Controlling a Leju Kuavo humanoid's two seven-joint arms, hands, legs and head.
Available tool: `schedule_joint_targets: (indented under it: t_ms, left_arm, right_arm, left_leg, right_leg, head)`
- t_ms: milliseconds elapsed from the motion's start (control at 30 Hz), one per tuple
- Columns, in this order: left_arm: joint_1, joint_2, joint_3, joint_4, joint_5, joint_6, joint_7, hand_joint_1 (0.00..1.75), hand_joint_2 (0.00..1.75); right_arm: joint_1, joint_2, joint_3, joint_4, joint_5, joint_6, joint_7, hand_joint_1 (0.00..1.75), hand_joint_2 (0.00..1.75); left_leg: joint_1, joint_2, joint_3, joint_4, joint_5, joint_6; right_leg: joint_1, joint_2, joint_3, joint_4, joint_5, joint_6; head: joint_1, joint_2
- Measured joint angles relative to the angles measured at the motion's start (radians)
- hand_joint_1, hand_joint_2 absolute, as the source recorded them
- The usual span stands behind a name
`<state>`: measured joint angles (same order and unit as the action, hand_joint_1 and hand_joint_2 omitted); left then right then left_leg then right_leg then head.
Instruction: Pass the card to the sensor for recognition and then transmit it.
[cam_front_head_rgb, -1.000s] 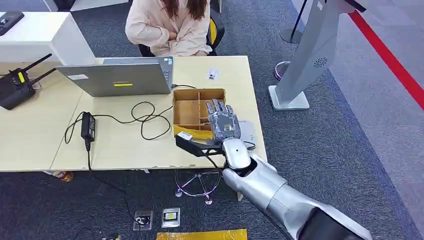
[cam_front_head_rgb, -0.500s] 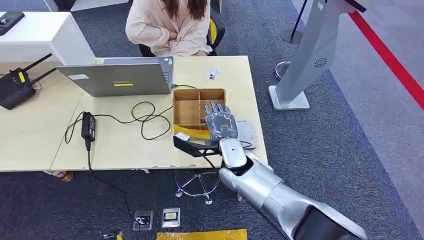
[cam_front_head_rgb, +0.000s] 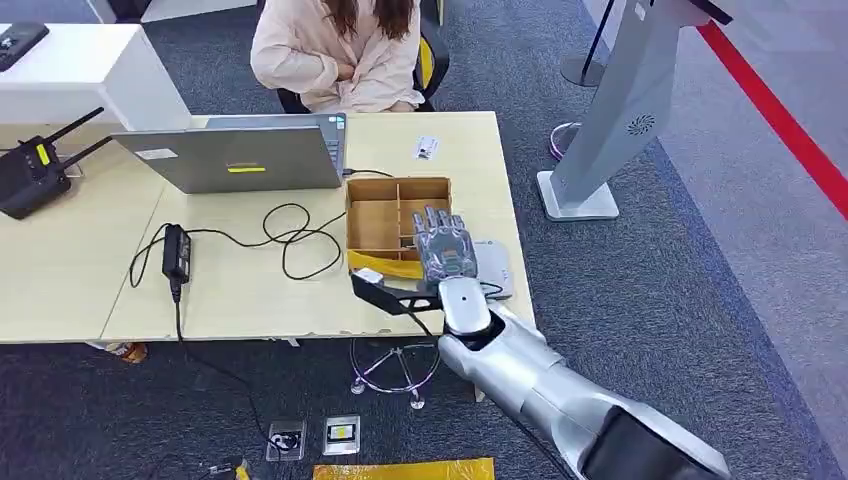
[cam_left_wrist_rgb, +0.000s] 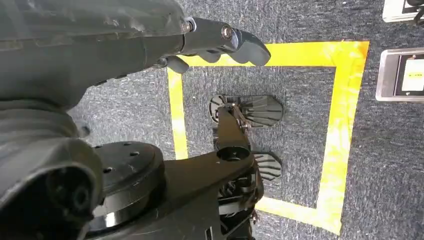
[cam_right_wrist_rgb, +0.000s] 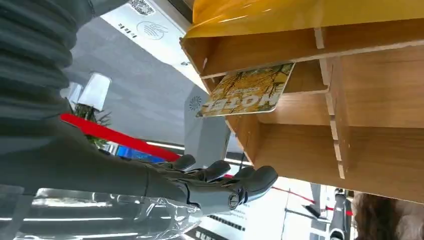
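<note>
Head view: right hand (cam_front_head_rgb: 446, 250) hovers flat, fingers extended and holding nothing, over the wooden tray (cam_front_head_rgb: 378, 222) on the counter (cam_front_head_rgb: 250, 290), beside the grey sensor (cam_front_head_rgb: 495, 268). Right wrist view: the card (cam_right_wrist_rgb: 247, 91) stands in a tray compartment, untouched. Left wrist view: left hand (cam_left_wrist_rgb: 220, 42) hangs over the floor, fingers nearly straight, empty. By my judgement, pickup, scanning and handover all remain.

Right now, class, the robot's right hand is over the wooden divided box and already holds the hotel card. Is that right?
Not quite. The right hand is over the wooden divided box, but it holds nothing: its fingers are apart and empty. The right wrist view shows the hotel card standing in a box compartment, apart from the hand.
</note>
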<state>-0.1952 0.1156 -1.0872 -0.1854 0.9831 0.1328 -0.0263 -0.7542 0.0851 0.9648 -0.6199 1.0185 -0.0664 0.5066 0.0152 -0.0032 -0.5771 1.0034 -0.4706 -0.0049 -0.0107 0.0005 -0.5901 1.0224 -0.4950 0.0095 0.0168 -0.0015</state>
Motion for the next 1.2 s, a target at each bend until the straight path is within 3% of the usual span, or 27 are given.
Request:
schedule_joint_targets:
  t_ms: [1200]
  left_arm:
    - [-0.002, -0.002, 0.000, 0.000, 0.001, 0.000, 0.002, 0.00, 0.00]
  right_arm:
    - [-0.038, 0.041, -0.002, 0.031, 0.040, 0.053, 0.000, 0.00, 1.75]
  left_leg:
    - [0.000, 0.000, 0.000, 0.000, 0.000, 0.000]
  right_leg:
    - [0.000, 0.000, 0.000, 0.000, 0.000, 0.000]
  head:
    - [0.000, 0.000]
